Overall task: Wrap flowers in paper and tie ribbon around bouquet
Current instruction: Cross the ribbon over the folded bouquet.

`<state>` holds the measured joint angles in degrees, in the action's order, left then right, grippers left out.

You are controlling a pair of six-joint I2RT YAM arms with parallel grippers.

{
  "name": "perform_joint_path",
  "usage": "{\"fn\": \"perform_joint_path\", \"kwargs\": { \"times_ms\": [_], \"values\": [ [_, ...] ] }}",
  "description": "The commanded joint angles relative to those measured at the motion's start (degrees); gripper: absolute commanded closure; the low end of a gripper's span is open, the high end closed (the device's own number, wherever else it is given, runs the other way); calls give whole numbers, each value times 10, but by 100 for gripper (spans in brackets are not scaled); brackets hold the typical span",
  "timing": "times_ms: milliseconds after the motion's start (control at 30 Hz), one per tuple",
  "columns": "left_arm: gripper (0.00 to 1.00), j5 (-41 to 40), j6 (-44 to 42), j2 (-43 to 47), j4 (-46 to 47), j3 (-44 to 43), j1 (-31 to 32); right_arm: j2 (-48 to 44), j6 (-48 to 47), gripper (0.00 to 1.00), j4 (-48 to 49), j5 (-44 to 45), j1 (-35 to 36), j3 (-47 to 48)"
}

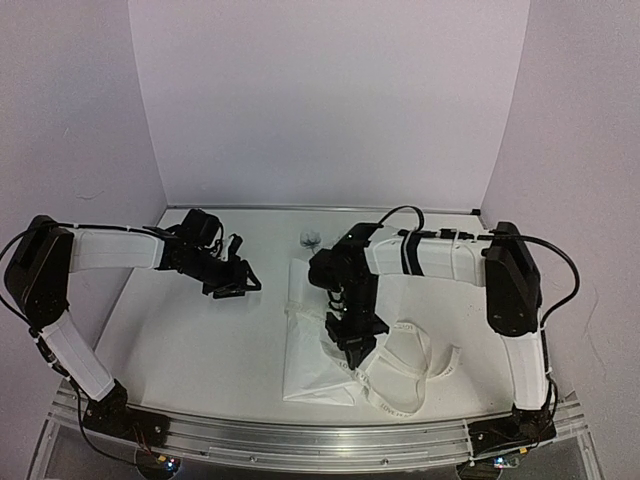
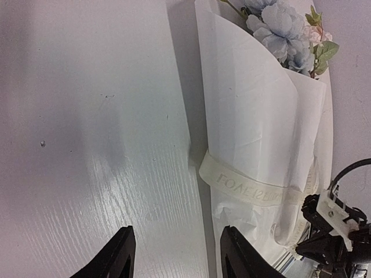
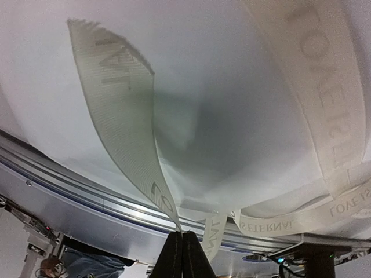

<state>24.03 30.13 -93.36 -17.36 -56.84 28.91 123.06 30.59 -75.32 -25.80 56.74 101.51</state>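
Your right gripper (image 3: 181,236) is closed tight, and its wrist view shows a strand of the ribbon (image 3: 119,110) pinched between the fingertips, with the frayed end of that strand reaching up and away from them. From above, this gripper (image 1: 352,348) hangs over the near half of the bouquet (image 1: 305,365). The loose ribbon (image 1: 410,368) trails in loops on the table (image 1: 190,350) just to the right of it, close to the near edge.

Your left gripper (image 2: 177,234) is open with nothing between its fingers, and it hovers over the table just to the left of the bouquet. From above it (image 1: 238,282) sits left of centre, apart from the paper (image 1: 300,300).

In the left wrist view a band of lettered ribbon (image 2: 249,188) crosses the white paper (image 2: 255,116) around its middle. The flowers (image 2: 278,29), pale blue blooms with a few green leaves, stick out of the open end.

The bouquet lies flat, near the table's centre. Its flower end (image 1: 310,238) points toward the far edge and its other end toward the near edge.
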Motion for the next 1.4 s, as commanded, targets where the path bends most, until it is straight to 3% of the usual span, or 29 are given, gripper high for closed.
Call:
{"fn": "perform_joint_path", "kwargs": {
  "times_ms": [0,200,533,833,1100,1367],
  "values": [
    [48,12,4,29,23,4,-3,-91,159,100,91,-39,-1,-63],
    [48,22,10,29,37,13,-2,-132,300,100,248,-34,-11,-133],
    [48,27,6,32,37,14,-3,-74,276,100,197,-42,-10,-65],
    [48,33,7,28,42,12,-3,-42,92,100,-86,37,-2,50],
    [48,37,9,22,45,10,-2,20,9,100,-215,47,27,164],
    [48,38,10,20,45,8,-3,56,-24,100,-266,87,33,192]
  ]
}}
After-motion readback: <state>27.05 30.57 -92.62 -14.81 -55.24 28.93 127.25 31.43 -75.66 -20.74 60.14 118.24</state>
